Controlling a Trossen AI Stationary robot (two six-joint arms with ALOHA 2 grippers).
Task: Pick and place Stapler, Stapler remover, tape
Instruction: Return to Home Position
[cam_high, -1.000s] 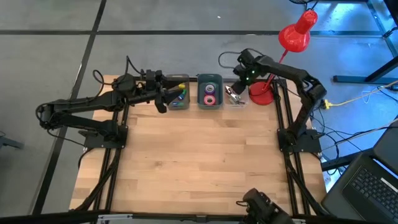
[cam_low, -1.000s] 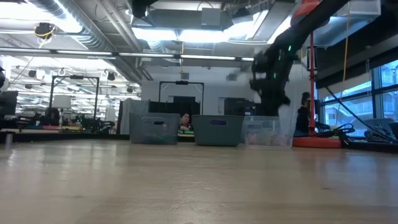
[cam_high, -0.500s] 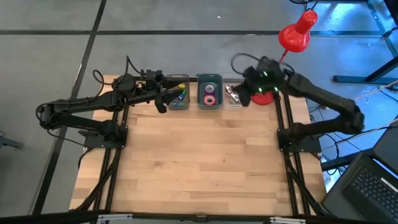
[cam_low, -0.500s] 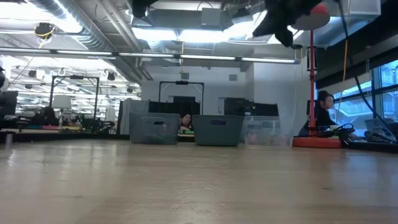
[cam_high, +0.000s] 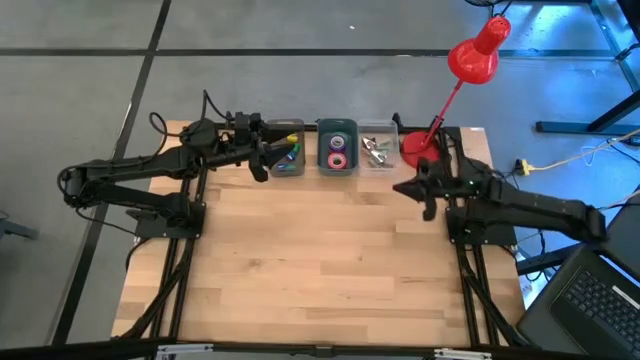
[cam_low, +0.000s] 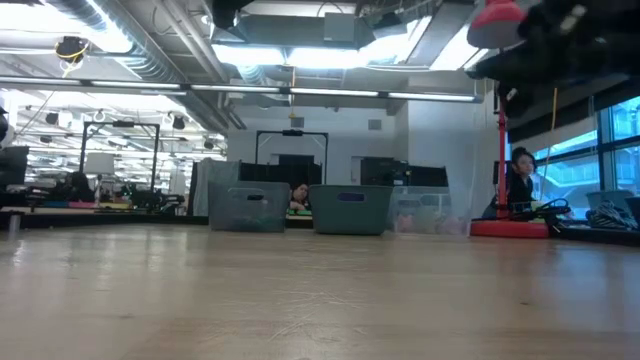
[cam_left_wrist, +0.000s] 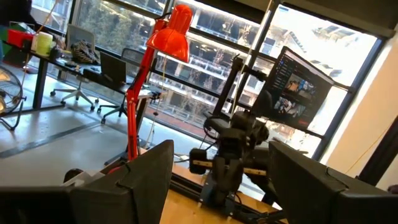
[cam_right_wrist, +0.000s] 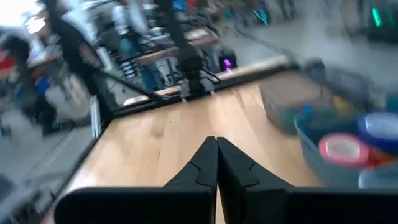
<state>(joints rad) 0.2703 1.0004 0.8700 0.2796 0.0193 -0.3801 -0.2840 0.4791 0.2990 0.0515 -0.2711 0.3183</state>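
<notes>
Three bins stand in a row at the table's far edge. The middle grey bin (cam_high: 338, 130) holds rolls of tape (cam_high: 338, 158), pink and purple; a pink roll (cam_right_wrist: 341, 150) shows in the right wrist view. The clear bin (cam_high: 377, 165) holds metal stapler removers (cam_high: 375, 150). The left bin (cam_high: 300, 165) holds small coloured pieces (cam_high: 288, 152); I cannot pick out a stapler. My left gripper (cam_high: 262, 164) stands open, raised beside the left bin, nothing between its fingers (cam_left_wrist: 149, 177). My right gripper (cam_high: 424, 196) is shut and empty, level, near the table's right edge.
A red desk lamp stands with its base (cam_high: 418, 152) at the far right corner, close to the clear bin and my right arm. The wooden tabletop (cam_high: 320, 260) stretches bare between the arms. A person (cam_low: 520, 175) sits beyond the table.
My right gripper has left the clear bin, risen, and swung back toward the table's right and near edges. It has tipped from pointing down into the bin to lying about level. The bins and their contents have stayed in place.
</notes>
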